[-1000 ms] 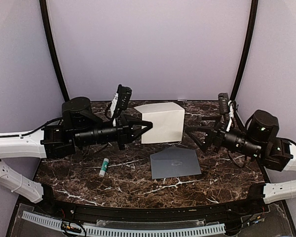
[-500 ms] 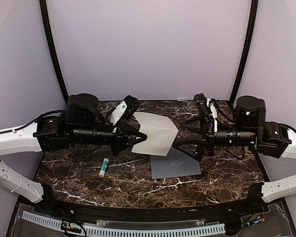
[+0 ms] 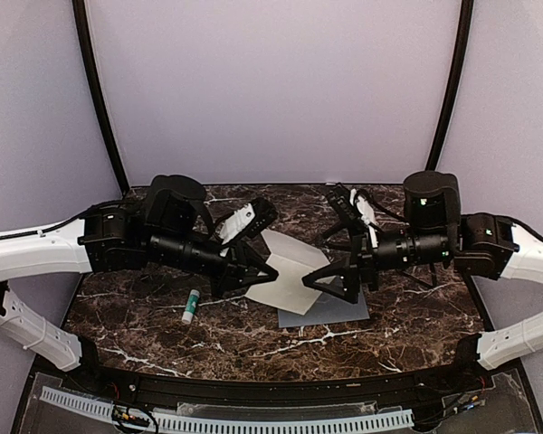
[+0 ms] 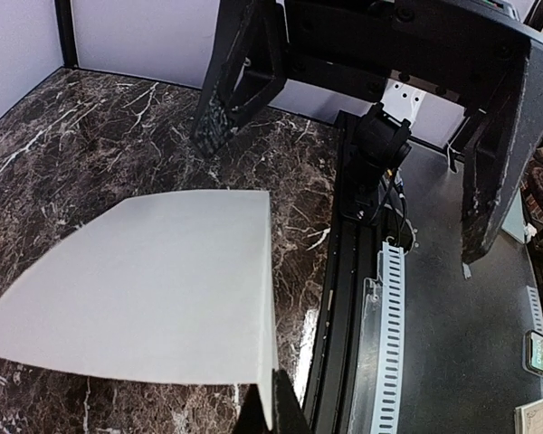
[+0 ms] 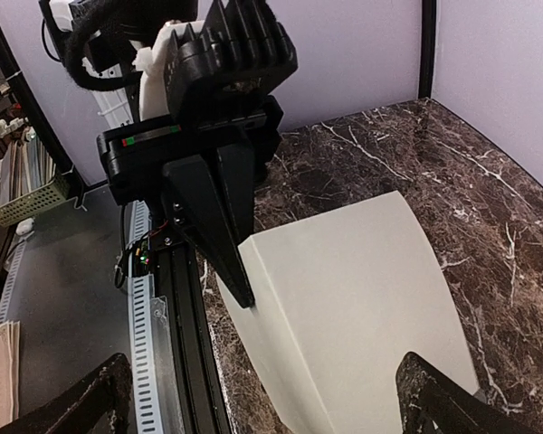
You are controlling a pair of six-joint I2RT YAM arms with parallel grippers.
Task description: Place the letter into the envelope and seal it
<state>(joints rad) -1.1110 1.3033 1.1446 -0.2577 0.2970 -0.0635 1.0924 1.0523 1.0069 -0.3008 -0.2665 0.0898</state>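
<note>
Tilts the letter [image 3: 294,273], pinched in the left gripper [image 3: 270,270], down over the envelope [image 3: 346,310]. Brings the spread right gripper [image 3: 324,284] closer.

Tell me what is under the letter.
The letter, pinched by the left pincer, covers the grey-blue envelope's far left corner. The rest of the envelope shows beside it on the marble table. Whether the flap is open is hidden.

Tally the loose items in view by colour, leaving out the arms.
Cream-white: 1, letter
Grey-blue: 1, envelope
White-and-green: 1, glue stick
Total: 3
</note>
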